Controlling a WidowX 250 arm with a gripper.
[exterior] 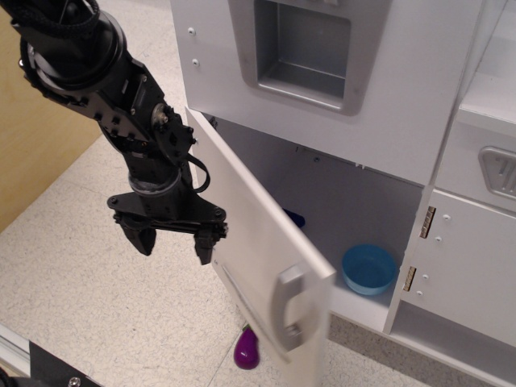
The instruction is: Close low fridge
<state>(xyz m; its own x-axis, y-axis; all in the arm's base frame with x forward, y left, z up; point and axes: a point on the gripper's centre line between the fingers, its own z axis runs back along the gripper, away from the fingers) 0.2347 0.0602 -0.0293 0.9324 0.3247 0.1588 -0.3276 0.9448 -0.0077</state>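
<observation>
The low fridge (355, 193) is the white compartment under the grey dispenser panel. Its tall white door (254, 242), with a grey bar handle (286, 310), stands about half closed, swung across the left part of the opening. My black gripper (172, 239) is open, fingers pointing down, right against the door's outer face near its hinge side. Its right finger (204, 240) looks to be touching the door. It holds nothing. Inside, a light blue bowl (369, 268) sits on the fridge floor, and a dark blue object (295, 218) peeks out behind the door's edge.
A purple toy eggplant (247, 350) lies on the floor under the door's lower edge. A smaller white cabinet door (468, 266) stands shut at the right. The recessed grey dispenser (302, 48) is above. A wooden panel (32, 137) stands at the left.
</observation>
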